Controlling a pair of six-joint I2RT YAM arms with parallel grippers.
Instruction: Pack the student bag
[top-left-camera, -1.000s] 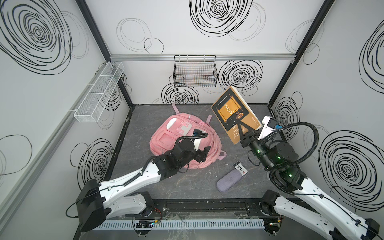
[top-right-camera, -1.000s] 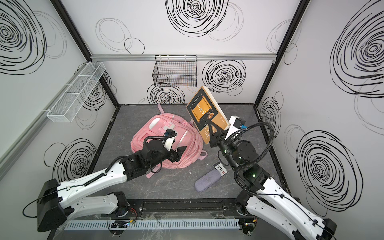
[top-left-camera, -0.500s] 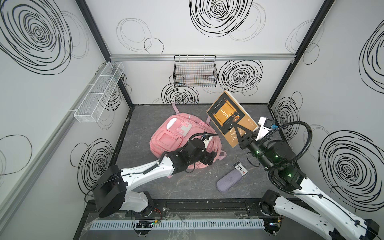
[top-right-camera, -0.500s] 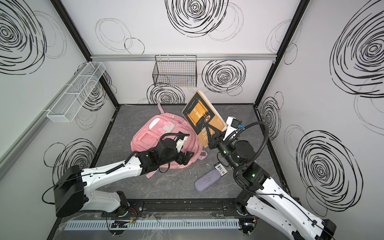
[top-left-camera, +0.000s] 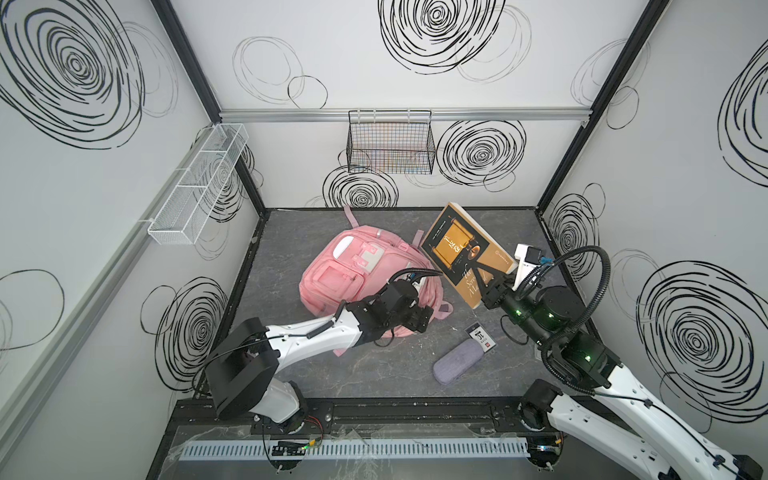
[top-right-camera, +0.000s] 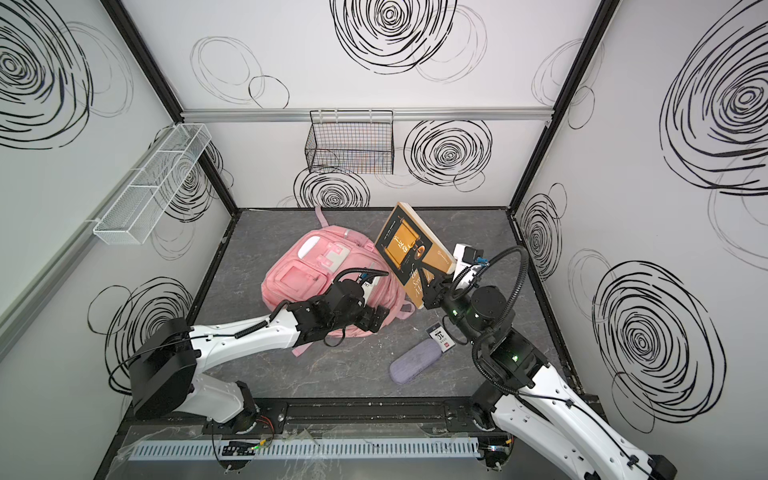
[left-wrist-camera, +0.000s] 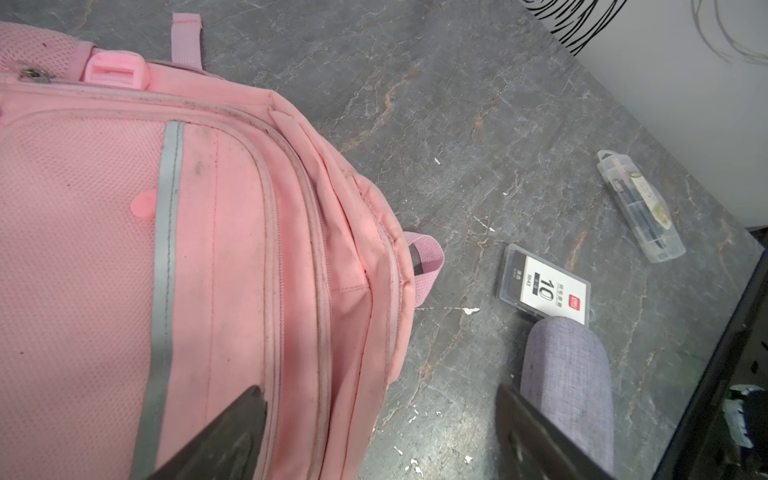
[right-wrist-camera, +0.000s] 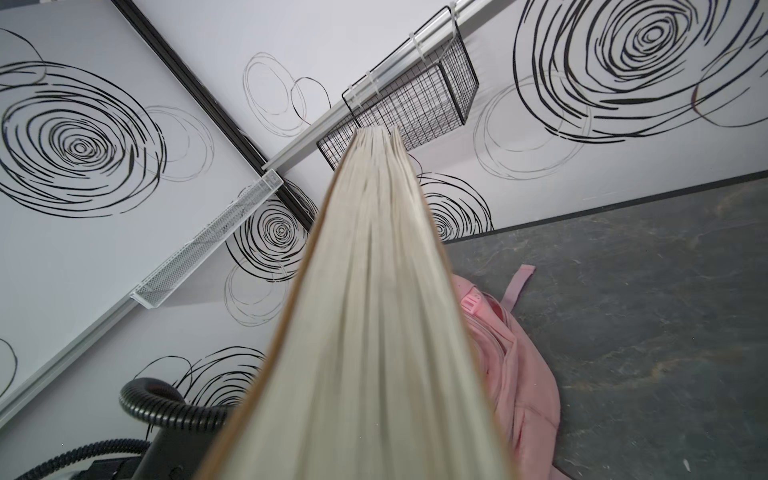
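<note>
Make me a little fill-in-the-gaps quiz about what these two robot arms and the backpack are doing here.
1. The right gripper is clamped on a ____, holding it tilted up off the table.
2. The student bag lying on the table is coloured ____.
3. The left gripper, at the bag's edge, holds nothing and its jaws stand ____.

Missing words: book; pink; open.

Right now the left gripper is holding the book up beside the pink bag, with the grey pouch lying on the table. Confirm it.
Wrong arm: the right gripper holds the book up beside the student bag, as both top views show. The left gripper is open and holds nothing. The grey pouch does lie on the table.
</note>
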